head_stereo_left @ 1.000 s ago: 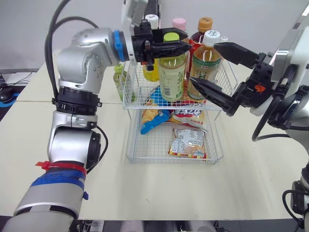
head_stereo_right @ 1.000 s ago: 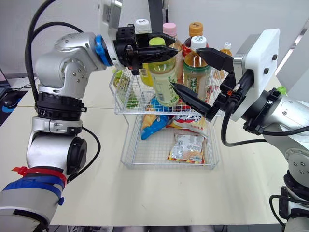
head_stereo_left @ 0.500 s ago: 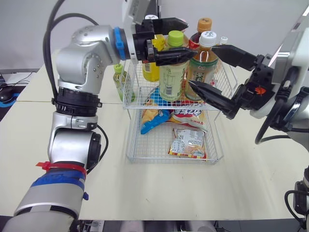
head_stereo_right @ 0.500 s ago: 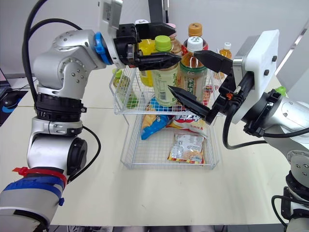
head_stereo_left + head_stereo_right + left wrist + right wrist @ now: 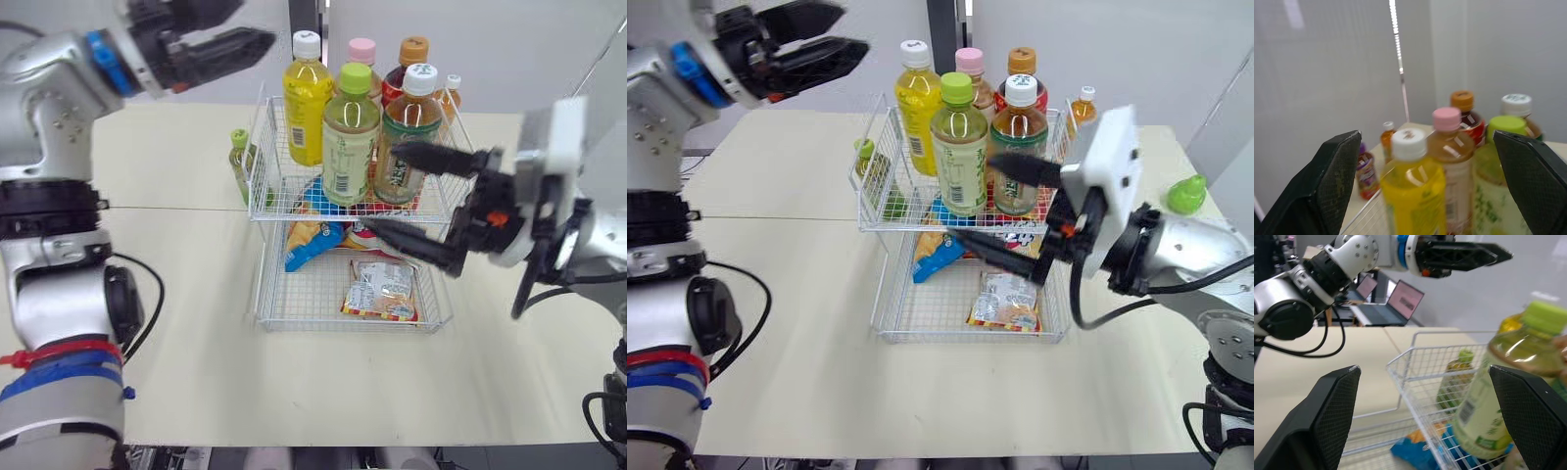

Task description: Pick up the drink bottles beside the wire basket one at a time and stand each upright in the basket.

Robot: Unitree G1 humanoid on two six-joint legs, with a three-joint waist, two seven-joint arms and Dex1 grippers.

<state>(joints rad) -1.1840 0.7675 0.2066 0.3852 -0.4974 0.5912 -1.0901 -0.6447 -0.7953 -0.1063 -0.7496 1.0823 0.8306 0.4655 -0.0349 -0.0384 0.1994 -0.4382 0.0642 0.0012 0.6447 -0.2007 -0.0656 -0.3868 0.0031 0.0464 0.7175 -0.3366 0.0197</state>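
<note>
Left gripper [image 5: 854,27], fingers spread and empty, hangs high to the left of the wire basket [image 5: 263,294]; right gripper [image 5: 971,196], likewise spread and empty, sits just in front of its upper tier. Five bottles stand upright there, among them the green-capped tea bottle [image 5: 350,137] and the yellow bottle [image 5: 306,98]. I judge the task mostly done: a small green-capped bottle [image 5: 240,162] on the worktop [image 5: 176,362] beside the basket's left wall, and a small white-capped bottle [image 5: 451,93] beyond its right, are left
</note>
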